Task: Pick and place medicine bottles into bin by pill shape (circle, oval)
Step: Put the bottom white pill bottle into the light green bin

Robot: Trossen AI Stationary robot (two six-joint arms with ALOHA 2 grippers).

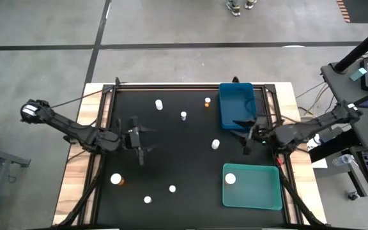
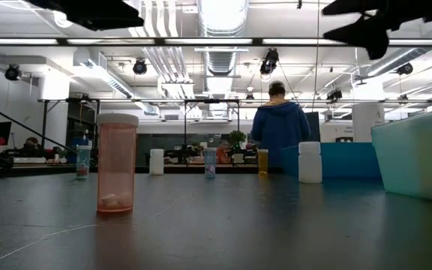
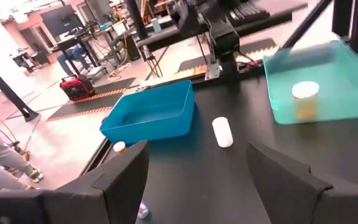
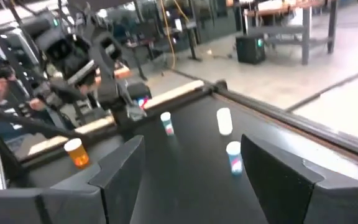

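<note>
Nearest the low camera stands an amber bottle; left gripper and right gripper hover over the black surface, fingers apart, empty; white-capped medicine bottles lie scattered; one sits in the teal bin; blue bin beside.

The table has a matt black top edged in pale wood; beside it, the teal bin looks like smooth translucent plastic.
</note>
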